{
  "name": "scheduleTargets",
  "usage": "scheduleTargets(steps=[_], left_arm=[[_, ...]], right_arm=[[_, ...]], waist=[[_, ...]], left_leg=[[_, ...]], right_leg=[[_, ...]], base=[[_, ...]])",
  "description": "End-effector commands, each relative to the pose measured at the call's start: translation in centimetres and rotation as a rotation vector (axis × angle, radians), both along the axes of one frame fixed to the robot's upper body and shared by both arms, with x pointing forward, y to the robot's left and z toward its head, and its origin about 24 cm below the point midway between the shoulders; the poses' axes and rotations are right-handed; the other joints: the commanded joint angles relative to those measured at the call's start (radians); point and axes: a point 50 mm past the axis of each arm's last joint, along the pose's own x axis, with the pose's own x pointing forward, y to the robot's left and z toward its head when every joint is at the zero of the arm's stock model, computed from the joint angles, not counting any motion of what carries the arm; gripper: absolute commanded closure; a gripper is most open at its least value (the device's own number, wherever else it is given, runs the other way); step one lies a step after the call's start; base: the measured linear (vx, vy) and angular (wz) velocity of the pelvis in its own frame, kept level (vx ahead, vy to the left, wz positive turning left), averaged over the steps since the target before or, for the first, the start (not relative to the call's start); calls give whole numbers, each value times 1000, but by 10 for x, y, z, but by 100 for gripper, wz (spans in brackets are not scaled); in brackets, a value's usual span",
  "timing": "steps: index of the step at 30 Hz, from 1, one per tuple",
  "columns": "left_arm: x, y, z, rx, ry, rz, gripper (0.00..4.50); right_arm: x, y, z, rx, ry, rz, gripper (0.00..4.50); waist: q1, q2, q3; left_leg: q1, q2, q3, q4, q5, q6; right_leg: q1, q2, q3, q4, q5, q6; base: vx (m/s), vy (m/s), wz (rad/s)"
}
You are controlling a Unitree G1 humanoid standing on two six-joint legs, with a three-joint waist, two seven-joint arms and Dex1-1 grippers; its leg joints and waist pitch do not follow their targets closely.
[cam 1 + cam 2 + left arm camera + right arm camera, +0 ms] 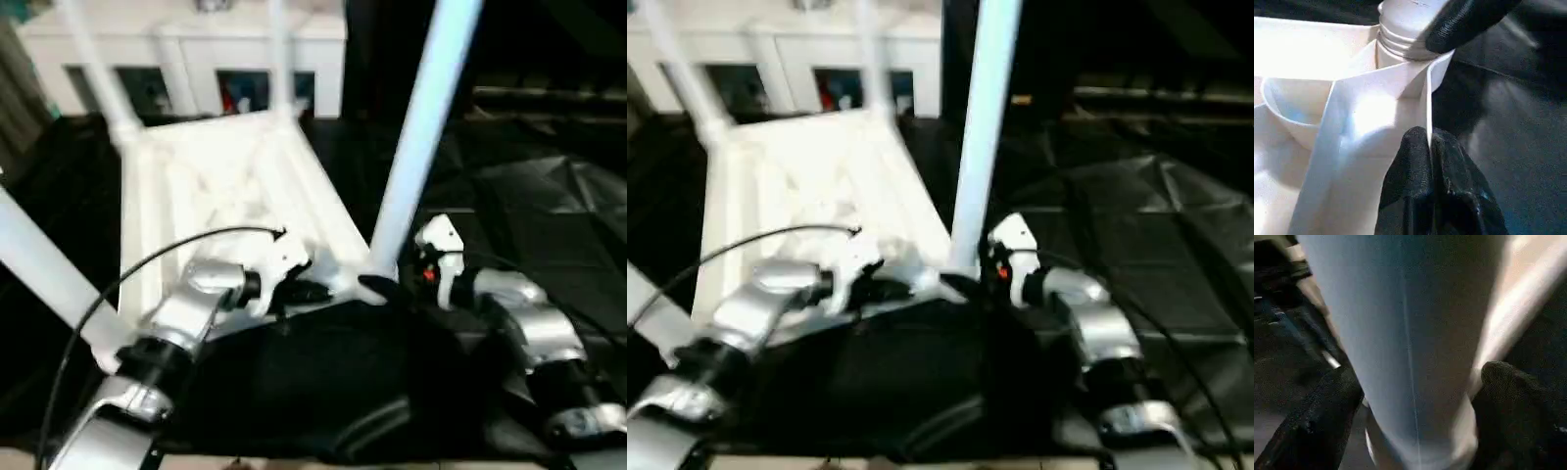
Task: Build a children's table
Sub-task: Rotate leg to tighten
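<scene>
Fingers: left gripper (1429, 147) pinches table-top rib (1426, 98); right gripper (1415, 396) spread around leg (416, 137) beside corner socket (1400, 81). Advice: hold rib steady; screw leg straight.

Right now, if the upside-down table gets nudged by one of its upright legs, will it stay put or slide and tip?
Probably it slides rather than tips: the table top lies flat and wide on the black sheet. It looks like thin ribbed plastic, so likely light. The tall leg gives leverage, so a high push might rock it.
</scene>
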Motion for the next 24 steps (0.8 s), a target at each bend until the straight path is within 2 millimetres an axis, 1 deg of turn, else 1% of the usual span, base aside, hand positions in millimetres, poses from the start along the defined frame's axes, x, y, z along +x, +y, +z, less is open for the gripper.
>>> scheduleTargets(steps=[1,2,3,4,5,6,8,9,11,12,15,17,19,20,21,24], left_arm=[[-2,-4,12,-95,-4,-46,450],[-3,-2,13,-98,2,-52,450],[-3,0,13,-97,1,-55,450],[-3,1,14,-97,3,-54,450],[-2,2,14,-97,4,-51,450],[-2,2,15,-95,0,-48,450],[0,2,16,-95,-2,-45,450],[0,2,16,-95,-3,-46,450],[0,2,17,-97,-4,-45,450],[0,1,17,-98,-3,-45,450],[-1,1,16,-99,0,-48,450],[-1,1,15,-98,1,-48,450],[-1,1,15,-98,3,-48,450],[-2,2,15,-96,6,-48,450],[-2,2,15,-95,6,-48,450],[-3,3,13,-88,10,-49,450]], right_arm=[[-7,-3,1,-18,20,60,40],[-9,-3,0,-24,31,80,40],[-11,-3,0,-28,40,95,40],[-12,-3,-1,-36,46,108,40],[-13,-3,-2,-43,54,121,40],[-14,-3,-3,-49,58,129,40],[-14,-3,-5,-58,61,132,40],[-14,-3,-5,-59,60,132,64],[-12,-3,-4,-51,57,121,72],[-12,-2,-3,-46,57,120,75],[-13,-1,-3,-38,56,130,115],[-13,0,-3,-38,57,134,120],[-13,0,-3,-37,58,135,143],[-14,0,-4,-39,60,138,143],[-14,0,-5,-40,62,139,156],[-16,1,-8,-44,69,140,167]], waist=[[0,-12,-65],[3,-12,-65],[8,-13,-63],[8,-13,-63],[7,-15,-61],[6,-15,-60],[6,-15,-60],[6,-15,-61],[6,-15,-62],[6,-16,-64],[7,-15,-65],[8,-16,-65],[8,-16,-64],[8,-16,-64],[8,-15,-64],[8,-14,-65]], left_leg=[[7,40,-3,-58,-74,128],[8,41,-4,-58,-76,125],[7,41,-4,-61,-89,115],[8,40,-3,-61,-97,111],[8,39,-3,-61,-114,101],[8,39,-4,-63,-128,91],[8,38,-4,-64,-135,78],[9,38,-5,-64,-131,74],[9,38,-5,-63,-118,75],[8,37,-5,-62,-101,79],[7,37,-4,-59,-81,92],[7,37,-4,-59,-87,94],[8,37,-4,-59,-95,93],[7,37,-4,-60,-97,91],[7,37,-4,-59,-99,90],[7,37,-5,-59,-93,88]], right_leg=[[60,-61,43,-53,-19,-281],[60,-62,43,-53,-25,-278],[60,-64,44,-55,-53,-271],[59,-64,44,-57,-66,-269],[59,-64,44,-62,-97,-261],[59,-65,44,-65,-127,-252],[59,-66,46,-68,-155,-241],[59,-65,46,-67,-151,-237],[59,-64,45,-65,-132,-238],[61,-64,45,-61,-107,-242],[61,-62,44,-56,-67,-254],[61,-63,44,-57,-69,-257],[61,-63,44,-59,-84,-254],[61,-63,44,-59,-90,-253],[61,-63,44,-60,-92,-252],[62,-63,44,-58,-82,-253]], base=[[0,0,0],[0,0,0],[0,0,0],[0,0,0],[0,0,0],[0,0,0],[0,0,0],[0,0,0],[0,0,0],[0,0,0],[0,0,0],[0,0,0],[0,0,0],[0,0,0],[0,0,0],[0,0,0]])
